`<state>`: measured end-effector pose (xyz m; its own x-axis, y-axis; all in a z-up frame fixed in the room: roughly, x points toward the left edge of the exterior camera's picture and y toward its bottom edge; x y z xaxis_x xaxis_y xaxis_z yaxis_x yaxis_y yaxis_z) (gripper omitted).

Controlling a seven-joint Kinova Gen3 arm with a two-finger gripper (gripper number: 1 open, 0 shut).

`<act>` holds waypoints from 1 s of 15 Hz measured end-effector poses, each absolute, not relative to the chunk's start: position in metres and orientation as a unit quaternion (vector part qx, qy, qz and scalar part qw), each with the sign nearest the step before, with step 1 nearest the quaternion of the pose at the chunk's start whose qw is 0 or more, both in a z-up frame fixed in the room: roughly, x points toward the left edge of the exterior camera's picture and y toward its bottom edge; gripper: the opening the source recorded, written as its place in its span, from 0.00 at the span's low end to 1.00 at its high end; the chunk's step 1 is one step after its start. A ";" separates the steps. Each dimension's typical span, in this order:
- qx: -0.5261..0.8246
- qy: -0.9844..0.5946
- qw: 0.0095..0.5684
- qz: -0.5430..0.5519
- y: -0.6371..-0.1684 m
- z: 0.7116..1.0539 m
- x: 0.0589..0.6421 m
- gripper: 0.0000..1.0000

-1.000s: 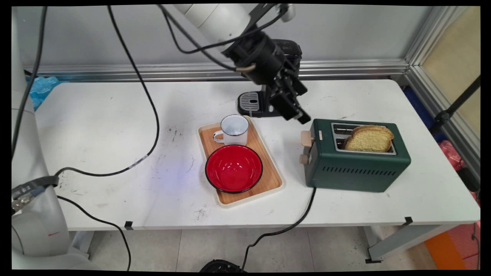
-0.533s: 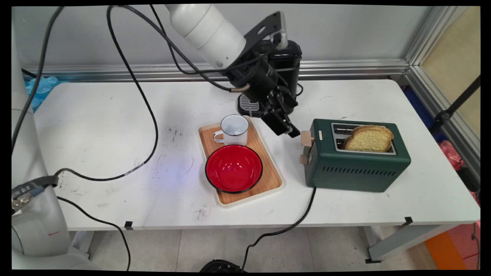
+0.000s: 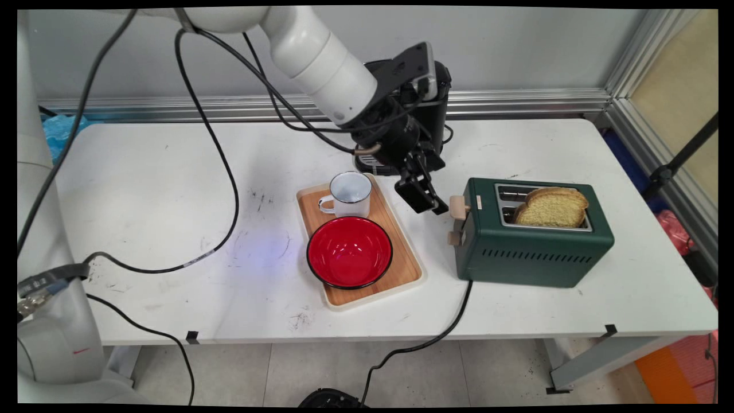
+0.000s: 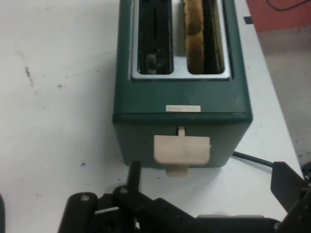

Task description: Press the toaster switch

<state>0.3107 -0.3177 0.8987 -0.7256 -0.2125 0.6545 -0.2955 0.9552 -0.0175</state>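
A dark green toaster [image 3: 533, 252] stands on the right half of the white table [image 3: 143, 189]. A slice of bread [image 3: 553, 207] sticks out of its nearer slot; the other slot [image 4: 154, 39] is empty. Its cream lever [image 3: 457, 206] and a round knob [image 3: 454, 238] sit on its left end. My gripper [image 3: 427, 202] hangs just left of that end, tilted down toward the lever. In the hand view the lever [image 4: 181, 150] lies straight ahead of my open gripper [image 4: 211, 177], which holds nothing. One fingertip [image 4: 134, 171] shows at the left.
A wooden tray [image 3: 401, 258] left of the toaster holds a white mug [image 3: 348, 195] and a red bowl [image 3: 350, 251]. A black coffee machine [image 3: 427, 109] stands behind my arm by the wall. The toaster's black cord [image 3: 453, 321] runs off the table's front edge.
My gripper has come down and a little to the left, from above the toaster's back left corner to the height of the lever, beside the toaster's left end.
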 end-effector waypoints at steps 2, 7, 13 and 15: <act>0.136 -0.927 0.343 0.064 -0.319 0.896 0.307 1.00; 0.132 -0.929 0.339 0.067 -0.323 0.890 0.301 0.00; 0.130 -0.930 0.339 0.065 -0.328 0.885 0.294 0.00; 0.129 -0.930 0.339 0.062 -0.329 0.882 0.290 0.00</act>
<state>0.2902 -0.3293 0.8824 -0.7374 -0.1970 0.6460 -0.2816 0.9591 -0.0289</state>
